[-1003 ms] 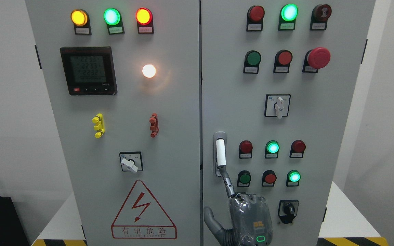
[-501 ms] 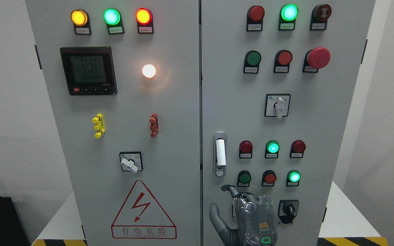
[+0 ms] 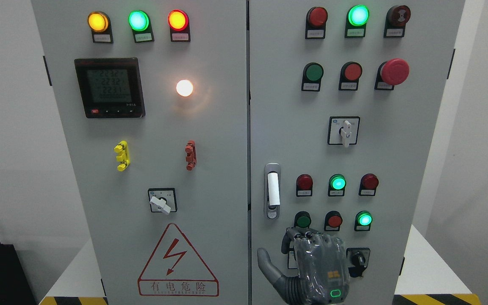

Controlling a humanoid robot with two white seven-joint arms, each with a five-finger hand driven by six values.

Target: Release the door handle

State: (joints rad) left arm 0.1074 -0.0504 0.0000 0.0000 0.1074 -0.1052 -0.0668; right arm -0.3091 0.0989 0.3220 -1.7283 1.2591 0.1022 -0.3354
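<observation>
The door handle point(image 3: 273, 190) is a white lever in a chrome plate, upright at the left edge of the cabinet's right door point(image 3: 396, 161). My right hand point(image 3: 311, 262) comes up from the bottom edge and sits below the handle, apart from it. Its fingers point(image 3: 297, 234) are curled in and hold nothing, and its thumb point(image 3: 266, 263) sticks out to the left. The hand covers part of the panel beside a black rotary switch point(image 3: 357, 259). My left hand is out of view.
The grey cabinet's right door carries red and green buttons, a red mushroom stop button point(image 3: 394, 71) and a white selector point(image 3: 345, 131). The left door point(image 3: 227, 140) has a meter point(image 3: 109, 87), lamps and a warning triangle point(image 3: 177, 262). White ledges flank the cabinet.
My right hand's extended finger has left the bottom of the handle. The hand has shifted slightly right, and its fingers have curled in.
</observation>
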